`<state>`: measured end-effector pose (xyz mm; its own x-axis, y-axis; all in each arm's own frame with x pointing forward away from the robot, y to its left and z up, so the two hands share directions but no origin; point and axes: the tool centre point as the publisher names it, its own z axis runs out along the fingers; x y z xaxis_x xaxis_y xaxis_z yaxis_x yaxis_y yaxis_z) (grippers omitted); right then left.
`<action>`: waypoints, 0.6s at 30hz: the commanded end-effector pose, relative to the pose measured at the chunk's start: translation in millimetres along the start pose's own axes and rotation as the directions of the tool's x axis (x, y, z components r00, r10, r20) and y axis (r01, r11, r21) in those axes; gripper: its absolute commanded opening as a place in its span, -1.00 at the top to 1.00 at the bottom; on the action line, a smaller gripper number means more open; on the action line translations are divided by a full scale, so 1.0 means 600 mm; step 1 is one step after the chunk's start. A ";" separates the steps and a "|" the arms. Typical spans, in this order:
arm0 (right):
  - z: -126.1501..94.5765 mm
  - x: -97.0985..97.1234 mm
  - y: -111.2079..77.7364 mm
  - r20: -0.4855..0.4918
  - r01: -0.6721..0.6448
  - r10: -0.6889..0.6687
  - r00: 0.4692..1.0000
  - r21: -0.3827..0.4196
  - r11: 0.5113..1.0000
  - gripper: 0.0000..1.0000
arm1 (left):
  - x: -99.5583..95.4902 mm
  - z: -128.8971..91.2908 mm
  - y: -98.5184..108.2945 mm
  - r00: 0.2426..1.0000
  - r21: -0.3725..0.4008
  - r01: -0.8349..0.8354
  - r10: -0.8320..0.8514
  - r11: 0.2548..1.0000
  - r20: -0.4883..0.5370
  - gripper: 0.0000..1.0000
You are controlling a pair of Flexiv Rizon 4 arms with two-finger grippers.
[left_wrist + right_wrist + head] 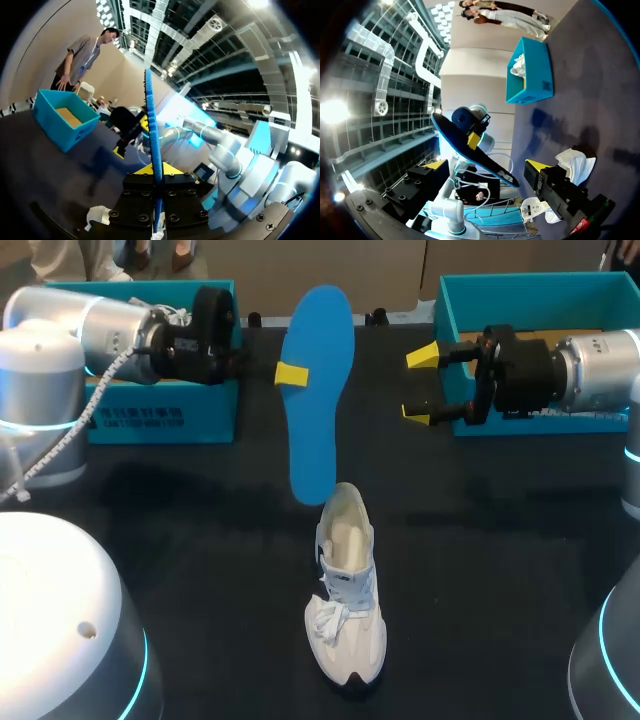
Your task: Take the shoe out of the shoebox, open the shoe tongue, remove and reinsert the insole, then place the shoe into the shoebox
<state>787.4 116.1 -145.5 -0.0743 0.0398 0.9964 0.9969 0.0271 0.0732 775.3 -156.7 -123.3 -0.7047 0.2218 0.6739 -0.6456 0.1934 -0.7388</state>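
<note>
A flat blue foam insole (320, 390) hangs upright over the black table (200, 500), pinched in the left pincer (286, 373). The right pincer (419, 385) gapes wide and empty. A white laced sneaker (346, 585) lies below the insole. For reinserting, it seems best to steady the sneaker and feed the insole's lower end into its opening.

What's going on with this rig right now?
The left tool is shut on the blue insole and holds it in the air above the table, out of the shoe. The white shoe sits on the table, outside both boxes, with its tongue opened up. The right tool is open and empty, in front of the right box.
</note>
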 end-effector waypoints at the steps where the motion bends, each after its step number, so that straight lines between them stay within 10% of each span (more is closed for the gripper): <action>1: 0.001 0.000 -0.002 0.003 -0.001 0.001 1.000 -0.001 1.000 -1.00 | -0.018 -0.001 0.003 0.848 0.014 0.495 -0.480 0.869 -0.225 1.00; 18: 0.001 0.000 -0.002 0.003 -0.001 0.001 1.000 -0.001 1.000 -1.00 | -0.080 0.001 0.051 0.536 0.100 0.838 -0.778 0.536 -0.327 1.00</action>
<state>787.4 116.1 -145.5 -0.0742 0.0398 0.9964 0.9970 0.0270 0.0732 790.4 -159.4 -170.7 -0.1631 0.2334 0.9586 -0.9533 0.2131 -0.2141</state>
